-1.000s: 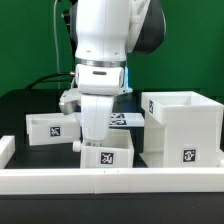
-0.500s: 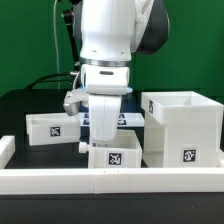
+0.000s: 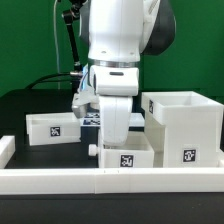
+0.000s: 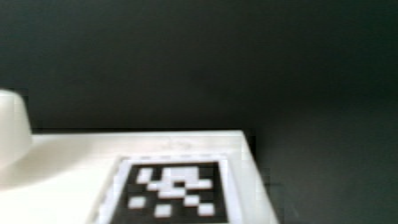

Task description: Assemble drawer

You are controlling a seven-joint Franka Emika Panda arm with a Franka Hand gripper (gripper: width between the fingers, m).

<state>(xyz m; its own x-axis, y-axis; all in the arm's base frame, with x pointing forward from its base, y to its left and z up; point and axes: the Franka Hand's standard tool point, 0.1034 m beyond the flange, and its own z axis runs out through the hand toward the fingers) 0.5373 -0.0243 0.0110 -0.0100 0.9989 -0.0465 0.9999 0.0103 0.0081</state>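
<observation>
**Drawer parts, none yet fitted: one tray brought up beside the housing**

1. Black table [image 3: 20, 105], edged at the front by a low white rail [image 3: 60, 182].
2. White Franka arm [image 3: 118, 40], standing over the middle of the table, wrist pointing down.
3. Large white plastic cube housing [image 3: 185, 125], tagged, on the exterior view's right. Its open face looks turned upward, and nothing is visible inside it.
4. Small shallow white plastic tray under the wrist, the near tray [image 3: 125, 157]. It sits just beside the housing's wall, perhaps touching it. The wrist view shows its tagged wall [image 4: 169, 150] close up. A small white knob [image 3: 91, 149] sticks out on the side away from the housing.
5. Second small white tagged tray, the far tray [image 3: 55, 128], on the exterior view's left, well apart from the housing and untouched.
6. Flat white marker board [image 3: 92, 117], partly visible behind the arm.
7. Two-finger gripper [image 3: 118, 135], reaching down into the near tray. The tips are hidden by the tray wall, so I cannot tell whether it is clamped on that wall or merely pushing it.

Progress, as I judge it: early. Both trays are still outside the housing and both remain to be inserted.

Change over the last second: the arm and the near tray have moved together toward the housing, closing the gap between them. The far tray and the housing have not moved.
</observation>
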